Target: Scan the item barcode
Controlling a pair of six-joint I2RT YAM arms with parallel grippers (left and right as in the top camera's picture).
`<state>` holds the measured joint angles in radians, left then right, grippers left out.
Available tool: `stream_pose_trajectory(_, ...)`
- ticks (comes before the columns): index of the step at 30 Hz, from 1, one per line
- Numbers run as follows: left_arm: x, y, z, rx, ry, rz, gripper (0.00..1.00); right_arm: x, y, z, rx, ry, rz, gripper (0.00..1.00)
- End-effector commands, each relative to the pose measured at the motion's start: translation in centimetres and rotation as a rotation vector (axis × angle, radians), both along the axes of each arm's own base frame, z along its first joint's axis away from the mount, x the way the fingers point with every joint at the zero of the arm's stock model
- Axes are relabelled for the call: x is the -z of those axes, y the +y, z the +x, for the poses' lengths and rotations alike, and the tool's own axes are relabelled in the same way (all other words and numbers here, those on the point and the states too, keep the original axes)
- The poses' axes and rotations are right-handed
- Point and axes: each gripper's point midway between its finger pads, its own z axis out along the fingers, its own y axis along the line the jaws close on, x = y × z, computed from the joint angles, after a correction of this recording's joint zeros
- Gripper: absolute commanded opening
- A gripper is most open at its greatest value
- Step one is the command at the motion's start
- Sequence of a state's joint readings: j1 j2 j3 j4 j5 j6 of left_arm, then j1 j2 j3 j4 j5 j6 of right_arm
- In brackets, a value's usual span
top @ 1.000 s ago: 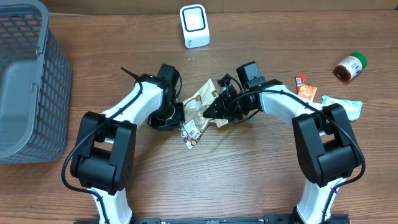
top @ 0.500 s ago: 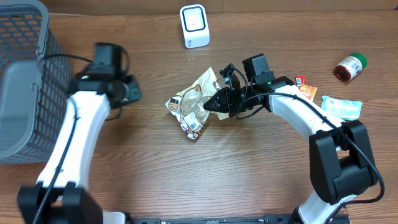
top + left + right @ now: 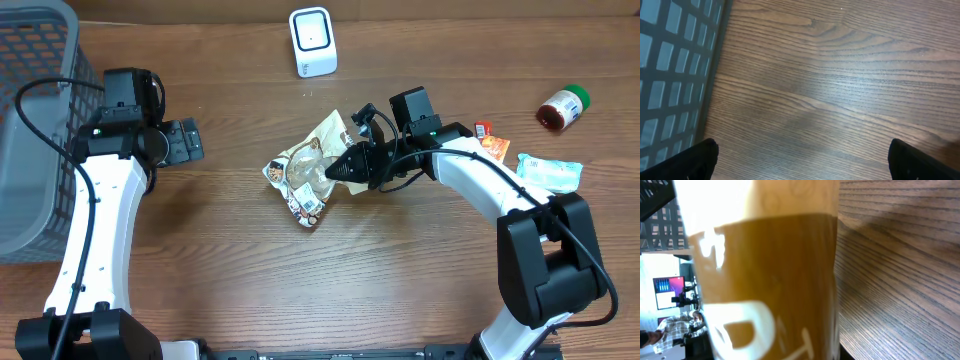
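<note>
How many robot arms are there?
2. The left arm is beside the grey basket, with nothing in its fingers. The right arm reaches toward the middle, where the right gripper pinches the brown snack bag.

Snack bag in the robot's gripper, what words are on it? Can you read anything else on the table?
The snack bag: print too small from overhead; up close, only pieces of big pale letters, cut off, no whole word.
The jar, orange packet and pale green packet: labels too small to read.
The white scanner: no writing shows.
</note>
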<state>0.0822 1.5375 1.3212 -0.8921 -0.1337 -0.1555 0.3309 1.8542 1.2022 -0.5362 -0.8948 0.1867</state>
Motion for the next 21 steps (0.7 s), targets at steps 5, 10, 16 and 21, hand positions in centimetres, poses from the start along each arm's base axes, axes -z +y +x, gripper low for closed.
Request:
stream_pose_trajectory(5,-0.1,0.4,0.1,0.023,0.006,0.029,1.00,-5.5,1.6,1.4,-0.051,-0.111,0.114,0.04)
stream_pose_trajectory(10,-0.1,0.4,0.1,0.023,0.006,0.029,1.00,-13.8,2.5,4.6,-0.059,-0.298,0.138,0.03)
stream_pose_trajectory(16,-0.1,0.4,0.1,0.023,0.006,0.029,1.00,-25.9,1.3,7.7,0.003,-0.682,0.029,0.03)
stream_pose_trajectory(21,-0.1,0.4,0.1,0.023,0.006,0.029,1.00,-34.3,-1.5,9.7,0.119,-1.064,-0.157,0.03)
